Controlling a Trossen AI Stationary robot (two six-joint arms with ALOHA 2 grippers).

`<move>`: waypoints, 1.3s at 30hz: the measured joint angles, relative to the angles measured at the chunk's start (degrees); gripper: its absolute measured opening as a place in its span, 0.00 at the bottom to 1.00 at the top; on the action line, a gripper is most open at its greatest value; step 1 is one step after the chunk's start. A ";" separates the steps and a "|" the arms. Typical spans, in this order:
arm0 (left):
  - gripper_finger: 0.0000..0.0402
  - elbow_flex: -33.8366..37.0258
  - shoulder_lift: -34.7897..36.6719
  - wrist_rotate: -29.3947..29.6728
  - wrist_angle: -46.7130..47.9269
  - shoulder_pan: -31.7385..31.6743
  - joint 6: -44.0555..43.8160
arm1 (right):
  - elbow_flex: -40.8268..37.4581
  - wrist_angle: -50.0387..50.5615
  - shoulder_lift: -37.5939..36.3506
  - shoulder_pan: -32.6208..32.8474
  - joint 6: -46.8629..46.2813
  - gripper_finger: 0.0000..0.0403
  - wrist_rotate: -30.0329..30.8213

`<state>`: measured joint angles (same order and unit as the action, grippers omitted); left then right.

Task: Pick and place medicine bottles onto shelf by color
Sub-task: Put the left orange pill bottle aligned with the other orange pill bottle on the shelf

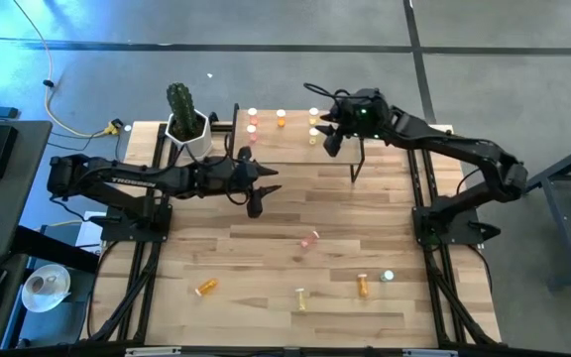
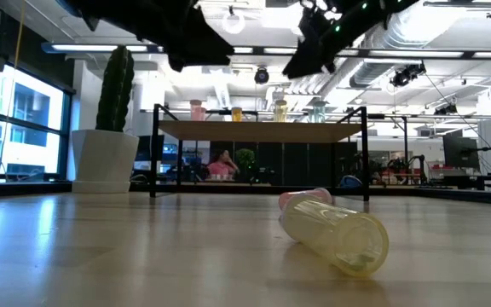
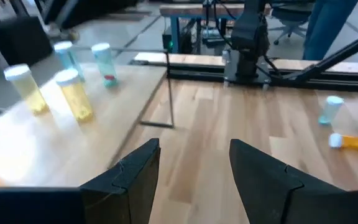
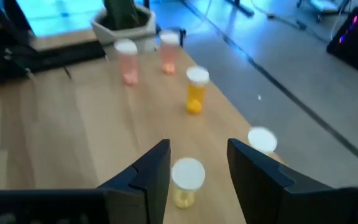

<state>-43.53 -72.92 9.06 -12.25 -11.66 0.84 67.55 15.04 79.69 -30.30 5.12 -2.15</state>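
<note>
My right claw (image 4: 197, 165) hovers over the shelf (image 1: 295, 149), its fingers apart around nothing. A yellow bottle (image 4: 185, 180) stands upright on the board directly between and below them, long axis vertical, white cap up. My left claw (image 1: 256, 203) waits open and empty over the table near the shelf's front edge. I judge the right arm nearer.

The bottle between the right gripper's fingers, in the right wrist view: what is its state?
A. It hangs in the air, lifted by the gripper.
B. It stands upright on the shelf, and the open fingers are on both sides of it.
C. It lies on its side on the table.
B: the yellow bottle stands cap-up on the shelf, inside the gap of the open right gripper.
</note>
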 joint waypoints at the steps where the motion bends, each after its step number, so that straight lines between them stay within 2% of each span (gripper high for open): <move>1: 0.46 0.00 0.58 0.02 0.62 0.37 -0.93 | 0.00 0.06 -0.96 0.41 0.09 0.37 0.02; 8: 0.46 -0.02 2.93 0.03 9.81 4.32 -6.60 | 0.04 6.20 -5.14 6.10 0.29 0.37 -0.05; 17: 0.46 -0.02 3.16 0.10 21.70 11.66 -16.43 | 0.04 16.27 -4.73 16.18 -2.69 0.37 -0.21; 30: 0.46 -0.02 3.16 0.80 31.20 22.37 -28.32 | 0.04 15.60 -4.69 27.01 -5.26 0.37 0.02; 39: 0.46 -0.02 3.14 0.45 39.11 30.06 -43.47 | 0.04 13.73 -4.67 30.41 -5.19 0.37 1.25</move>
<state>-43.55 -69.78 9.51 26.86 18.41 -42.63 67.59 28.77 75.02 0.12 -0.07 -0.90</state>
